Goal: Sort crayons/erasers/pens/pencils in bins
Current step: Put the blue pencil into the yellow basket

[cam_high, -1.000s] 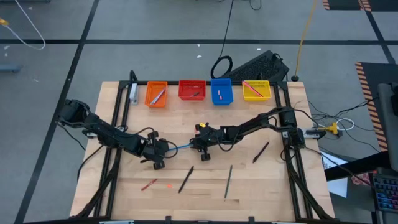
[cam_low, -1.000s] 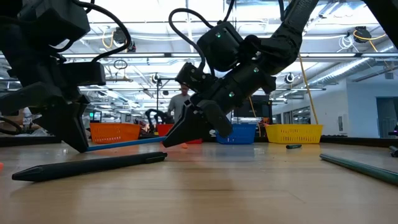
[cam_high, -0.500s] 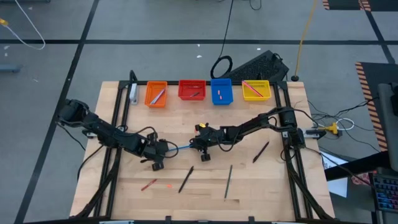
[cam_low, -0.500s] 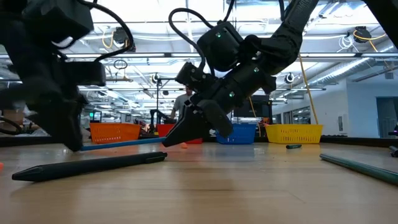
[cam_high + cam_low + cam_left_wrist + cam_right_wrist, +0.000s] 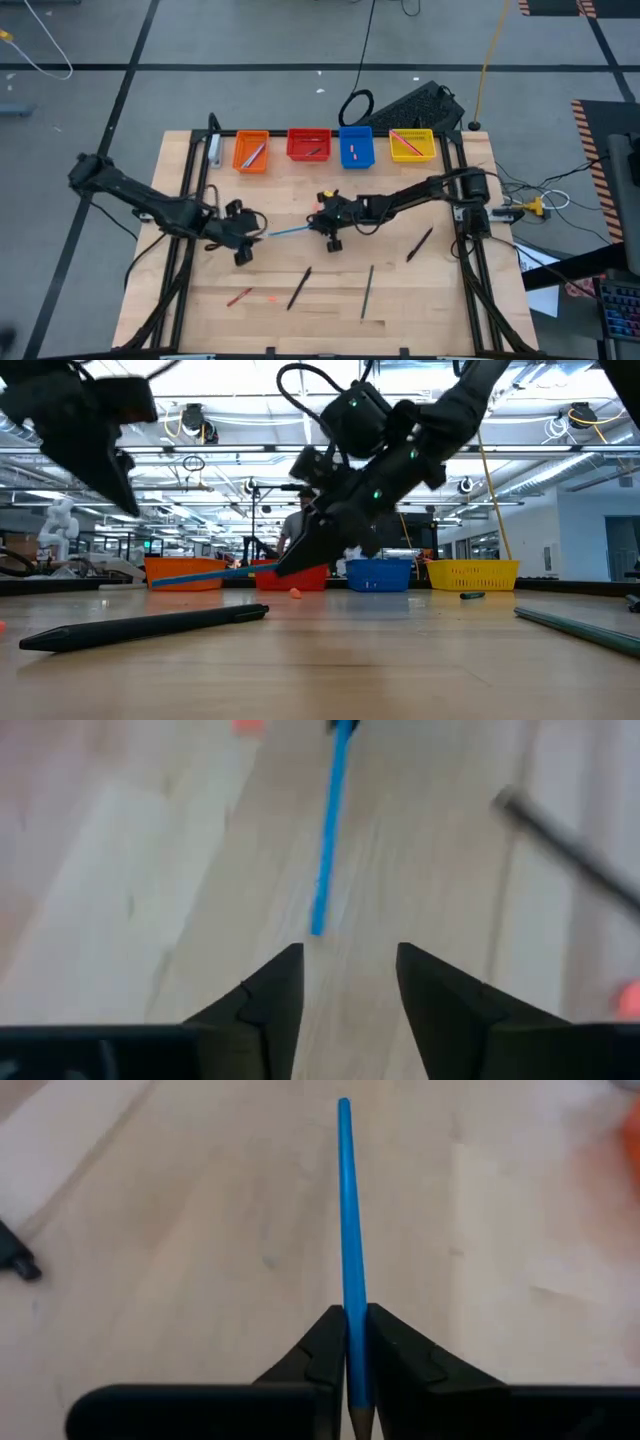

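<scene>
My left gripper (image 5: 350, 982) has let go and backed off, fingers apart, so the blue pencil (image 5: 290, 231) hangs clamped in my right gripper (image 5: 356, 1350), short of the bins (image 5: 333, 146).

Wooden table (image 5: 400, 300) with black frame rails. Black keyboard (image 5: 418, 104) on the floor beyond it, beside a coiled black cable (image 5: 355, 104). Yellow cable (image 5: 492, 55). Person (image 5: 296, 528) standing in the background hall.

Four bins (image 5: 251, 151), two arms (image 5: 150, 205), four loose sticks (image 5: 299, 287)
</scene>
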Motion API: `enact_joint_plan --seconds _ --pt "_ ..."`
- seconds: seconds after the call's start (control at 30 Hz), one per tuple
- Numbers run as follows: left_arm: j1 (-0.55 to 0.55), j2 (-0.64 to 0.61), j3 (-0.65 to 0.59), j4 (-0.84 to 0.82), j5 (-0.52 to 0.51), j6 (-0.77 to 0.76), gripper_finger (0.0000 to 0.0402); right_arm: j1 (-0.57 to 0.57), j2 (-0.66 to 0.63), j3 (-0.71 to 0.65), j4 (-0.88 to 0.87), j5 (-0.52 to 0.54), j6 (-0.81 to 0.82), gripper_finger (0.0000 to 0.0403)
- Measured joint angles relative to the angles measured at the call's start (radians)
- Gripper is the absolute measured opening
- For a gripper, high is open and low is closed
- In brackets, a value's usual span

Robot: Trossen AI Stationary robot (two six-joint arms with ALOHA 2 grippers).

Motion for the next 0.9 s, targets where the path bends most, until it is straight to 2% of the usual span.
enact_joint_plan --seconds 0.23,0.4,0.53,0.63,0.77,0.9 --pt "0.000 -0.173 -0.121 0.215 -0.008 0.088 0.0102 -0.068 -0.262 0.000 -0.377 0.147 -0.100 0.0031" --pt "0.000 -0.221 -0.208 0.291 -0.008 0.059 0.0074 -0.165 -0.480 0.000 -0.656 0.294 -0.118 0.0031" --pt "0.000 -0.228 -0.260 0.355 -0.005 0.051 0.0056 -0.292 -0.646 -0.017 -0.802 0.386 -0.126 0.0030" --pt "-0.002 -0.227 -0.279 0.376 -0.004 0.051 0.0046 -0.423 -0.773 -0.105 -0.778 0.379 -0.147 0.0026" --pt "-0.003 -0.227 -0.282 0.390 -0.004 0.065 0.0036 -0.620 -0.920 -0.325 -0.638 0.285 -0.194 0.0025" --pt "-0.003 -0.227 -0.282 0.400 -0.004 0.083 0.0031 -0.788 -1.002 -0.507 -0.511 0.278 -0.260 0.0026"
